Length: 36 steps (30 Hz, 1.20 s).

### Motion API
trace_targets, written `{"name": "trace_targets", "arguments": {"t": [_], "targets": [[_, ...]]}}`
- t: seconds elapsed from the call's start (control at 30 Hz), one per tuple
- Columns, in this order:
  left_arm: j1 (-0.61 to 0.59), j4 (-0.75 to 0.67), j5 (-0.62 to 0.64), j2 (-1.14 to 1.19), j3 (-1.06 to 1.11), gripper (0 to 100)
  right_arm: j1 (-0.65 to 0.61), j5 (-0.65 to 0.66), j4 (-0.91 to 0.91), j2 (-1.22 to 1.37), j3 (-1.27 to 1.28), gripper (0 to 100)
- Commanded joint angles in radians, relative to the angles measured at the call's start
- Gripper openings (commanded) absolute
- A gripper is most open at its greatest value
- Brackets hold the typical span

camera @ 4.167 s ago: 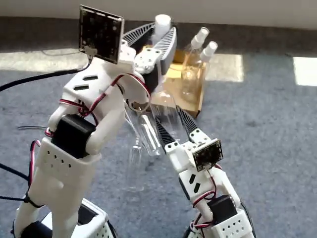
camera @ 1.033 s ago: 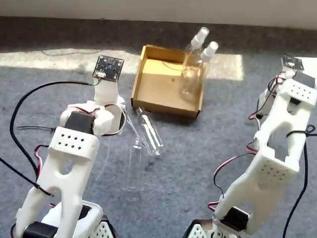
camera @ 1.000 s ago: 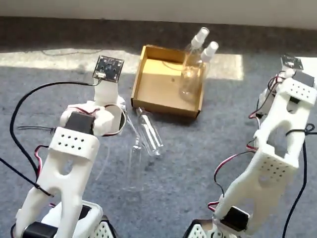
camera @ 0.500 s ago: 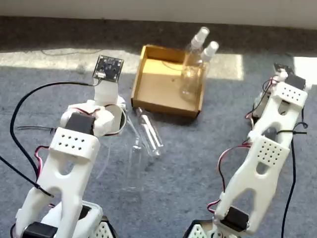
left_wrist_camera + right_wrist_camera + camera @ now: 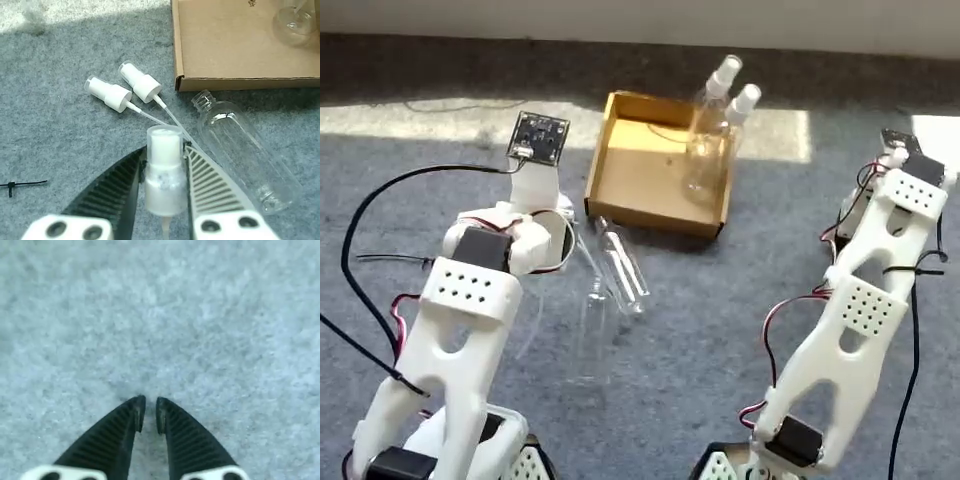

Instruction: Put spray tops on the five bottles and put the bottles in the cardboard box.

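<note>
My left gripper [image 5: 165, 150] is shut on a white spray top [image 5: 164, 172], held just above the carpet. Beyond it lie two loose spray tops [image 5: 107, 94] [image 5: 141, 86] with their thin tubes, and a clear topless bottle [image 5: 245, 150] on its side beside the cardboard box [image 5: 240, 50]. In the high view the box [image 5: 650, 165] holds two upright bottles with spray tops [image 5: 712, 140] at its right side. Two clear bottles [image 5: 622, 268] [image 5: 592, 330] lie on the carpet in front of it. My right gripper [image 5: 148, 412] is shut over bare carpet, holding nothing.
The left arm [image 5: 485, 290] stands left of the lying bottles; the right arm [image 5: 880, 270] stretches out to the far right, away from the box. Grey carpet covers the floor. A small black cable tie [image 5: 20, 184] lies near the left gripper.
Both arms have pulled back from over the bottles since 4.2 s ago. In the last second the right arm shifted slightly at the far right; the left arm kept still with the spray top.
</note>
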Motion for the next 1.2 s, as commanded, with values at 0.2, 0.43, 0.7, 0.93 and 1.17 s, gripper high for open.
{"name": "trace_targets", "arguments": {"t": [0.2, 0.43, 0.7, 0.93, 1.17], "targets": [[-0.013, -0.02, -0.006, -0.008, -0.007, 1, 0.031, 0.006, 0.022, -0.426, 0.173, 4.3], [-0.013, -0.02, -0.006, -0.008, -0.007, 1, 0.033, 0.153, 0.015, -0.921, 0.851, 16.4], [-0.013, -0.015, -0.006, -0.008, -0.007, 1, 0.09, 0.204, -0.153, -1.429, 1.445, 16.6], [-0.015, -0.015, -0.006, -0.008, -0.004, 1, 0.188, 0.245, -0.392, -1.463, 1.808, 23.2], [-0.015, -0.015, -0.006, -0.008, -0.004, 1, 0.188, 0.296, -0.443, -1.339, 1.83, 33.0]]}}
